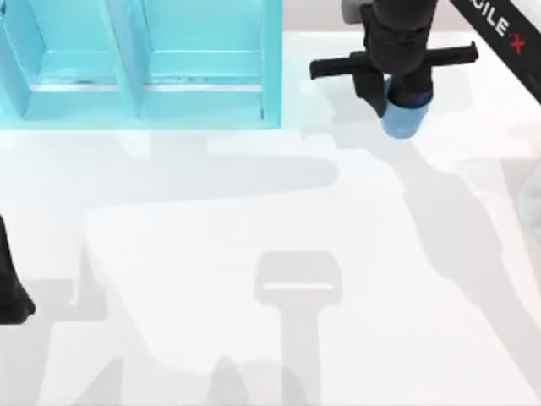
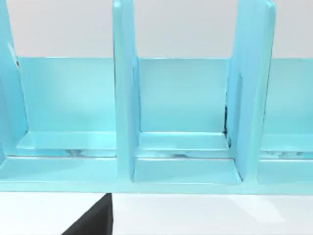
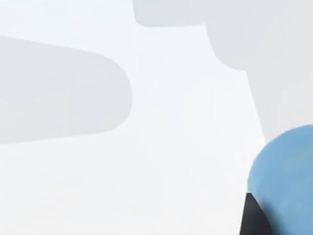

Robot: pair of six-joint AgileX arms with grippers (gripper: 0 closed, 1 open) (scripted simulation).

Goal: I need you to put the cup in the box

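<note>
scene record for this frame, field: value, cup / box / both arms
cup: blue cup, held in the right gripper, beside the box, not in it
box: light blue box with dividers, top view's upper left; compartments in view hold nothing
right gripper: right gripper, shut on the cup, just right of the box's right wall
left arm: left arm, parked at the top view's left edge
table: white table
task state: cup not yet in box

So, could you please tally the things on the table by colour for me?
Blue: 1, the cup, held in the right gripper beside the box.
Turquoise: 1, the box with its open compartments, at the table's far left.
Total: 2.
</note>
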